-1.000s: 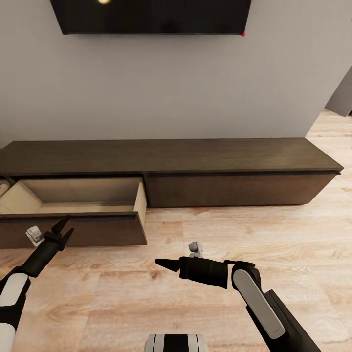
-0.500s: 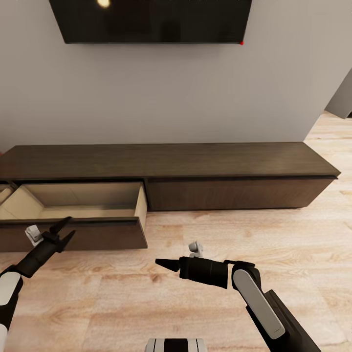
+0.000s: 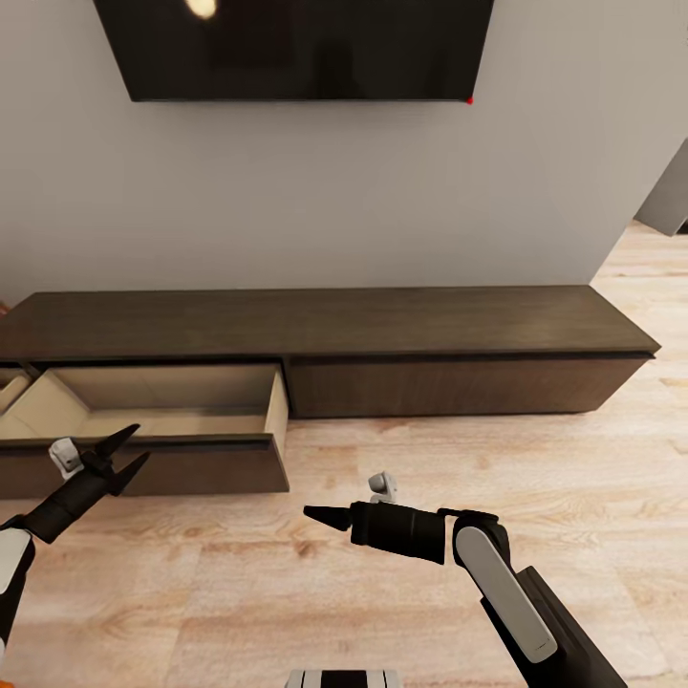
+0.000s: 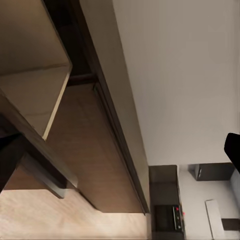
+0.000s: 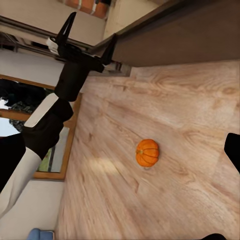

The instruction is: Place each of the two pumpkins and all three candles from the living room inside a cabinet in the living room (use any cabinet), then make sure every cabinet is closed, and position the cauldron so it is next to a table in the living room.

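Observation:
The cabinet (image 3: pixel 459 330) is a long, low dark-brown unit against the wall. Its left drawer (image 3: pixel 162 406) is pulled out, and the part of its pale inside that I see holds nothing. My left gripper (image 3: pixel 122 447) is open and hovers just in front of that drawer's front panel; it also appears in the right wrist view (image 5: pixel 95 26). The right gripper (image 3: pixel 320 517) is low over the floor, pointing left, open and holding nothing. One orange pumpkin (image 5: pixel 147 152) lies on the plank floor ahead of the right gripper, away from the cabinet. The left wrist view looks along the cabinet (image 4: pixel 117 130).
A dark TV (image 3: pixel 296 48) hangs on the grey wall above the cabinet. A second drawer (image 3: pixel 10 387) at the far left edge is partly out. Light wood floor (image 3: pixel 478 459) spreads before the cabinet, with a passage (image 3: pixel 669 191) at the right. A glazed wooden door (image 5: pixel 45 165) shows behind my left arm.
The whole view has shifted, so the camera moved: more of the TV shows and the cabinet sits lower. The left gripper's tip now shows slightly above the drawer front's top edge. The right arm is unchanged.

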Controlling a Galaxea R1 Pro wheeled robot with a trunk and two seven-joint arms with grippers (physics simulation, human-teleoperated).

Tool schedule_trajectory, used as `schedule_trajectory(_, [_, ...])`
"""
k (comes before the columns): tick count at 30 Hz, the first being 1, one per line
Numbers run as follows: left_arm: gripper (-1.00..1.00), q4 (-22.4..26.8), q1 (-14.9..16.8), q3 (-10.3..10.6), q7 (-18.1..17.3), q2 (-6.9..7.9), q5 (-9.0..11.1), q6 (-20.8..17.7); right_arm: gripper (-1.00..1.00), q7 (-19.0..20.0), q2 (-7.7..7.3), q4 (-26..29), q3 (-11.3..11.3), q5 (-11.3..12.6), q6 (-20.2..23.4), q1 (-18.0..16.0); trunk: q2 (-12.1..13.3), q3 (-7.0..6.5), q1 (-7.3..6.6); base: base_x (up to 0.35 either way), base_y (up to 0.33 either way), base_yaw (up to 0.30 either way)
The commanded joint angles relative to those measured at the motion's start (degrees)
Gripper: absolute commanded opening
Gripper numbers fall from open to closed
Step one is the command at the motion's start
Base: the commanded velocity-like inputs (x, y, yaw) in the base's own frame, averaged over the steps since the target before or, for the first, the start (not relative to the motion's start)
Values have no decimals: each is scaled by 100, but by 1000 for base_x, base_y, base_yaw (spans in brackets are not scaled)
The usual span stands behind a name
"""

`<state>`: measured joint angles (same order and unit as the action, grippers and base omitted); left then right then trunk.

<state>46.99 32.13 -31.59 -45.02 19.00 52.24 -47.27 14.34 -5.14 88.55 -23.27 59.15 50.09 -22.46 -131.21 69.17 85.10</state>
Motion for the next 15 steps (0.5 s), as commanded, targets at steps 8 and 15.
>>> schedule_trajectory(8, [100, 2, 3, 32, -37, 71, -1, -217, 100, -14, 13, 12, -2, -35, 23, -4, 321, -140, -177, 0, 0, 0])
schedule_trajectory(15, [100, 3, 3, 39, -43, 110, -3, -328, 100, -1, 28, 13, -3, -33, 30, -4, 602, -266, -331, 0, 0, 0])
